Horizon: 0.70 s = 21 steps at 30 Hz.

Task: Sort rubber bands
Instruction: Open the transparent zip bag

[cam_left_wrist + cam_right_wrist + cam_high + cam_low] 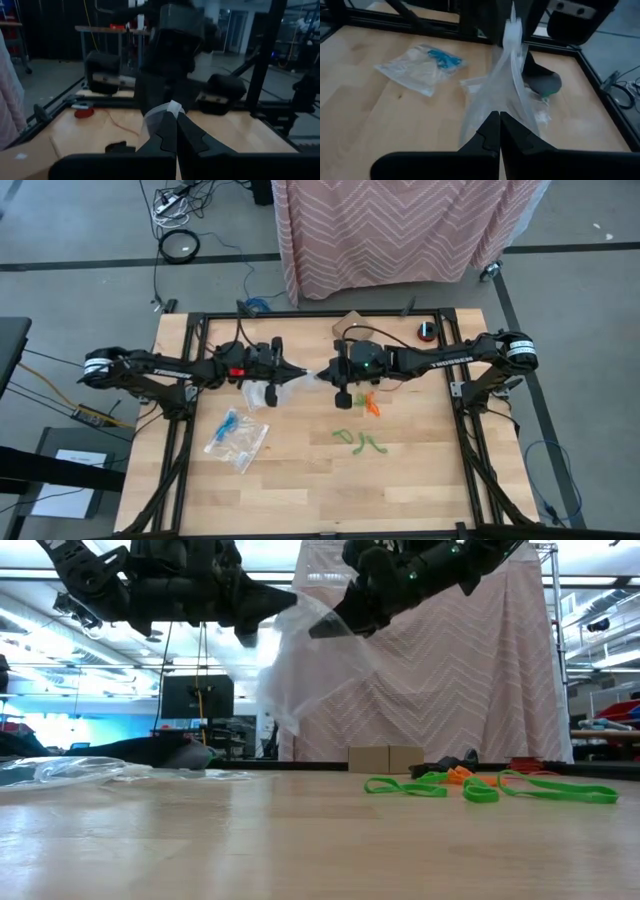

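Bag (300, 650) of clear plastic hangs in the air between the two grippers, only the left one pinching its mouth: the left gripper (296, 372) and the right gripper (322, 373) meet tip to tip above the middle of the table (420, 470), the left jaws clamped narrow on the film. The green rubber bands (358, 441) lie loose on the wood below and to the right gripper's side, their long run stretching across the table; the orange rubber bands (370, 406) sit just under the right arm. Another bag holding blue rubber bands (232, 423) lies on the left gripper's side. The right arm looks nearer to the loose bands.
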{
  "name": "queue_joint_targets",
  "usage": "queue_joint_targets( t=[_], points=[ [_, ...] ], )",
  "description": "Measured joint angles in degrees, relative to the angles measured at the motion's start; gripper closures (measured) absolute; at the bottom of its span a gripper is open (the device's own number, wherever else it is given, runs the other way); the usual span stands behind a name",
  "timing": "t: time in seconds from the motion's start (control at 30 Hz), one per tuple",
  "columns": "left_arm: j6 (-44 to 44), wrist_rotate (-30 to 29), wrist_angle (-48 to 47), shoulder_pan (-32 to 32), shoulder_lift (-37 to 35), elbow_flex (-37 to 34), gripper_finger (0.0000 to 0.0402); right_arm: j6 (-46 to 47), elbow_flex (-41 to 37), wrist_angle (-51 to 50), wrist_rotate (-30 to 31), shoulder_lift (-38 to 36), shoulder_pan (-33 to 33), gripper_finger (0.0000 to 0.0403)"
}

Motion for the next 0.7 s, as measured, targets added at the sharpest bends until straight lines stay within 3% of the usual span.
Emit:
queue_joint_targets(
  t=[0.27,0.7],
  points=[
    [-4.18,-0.18,9.17,-0.2,5.26,0.0,0.04,0.48,0.0,-3.81,3.94,0.0,0.02,0.0373],
    [-5.64,0.45,8.95,-0.31,7.83,0.02,0.04,1.48,0.0,-3.39,4.07,0.0,-0.09,0.0198]
  ],
)
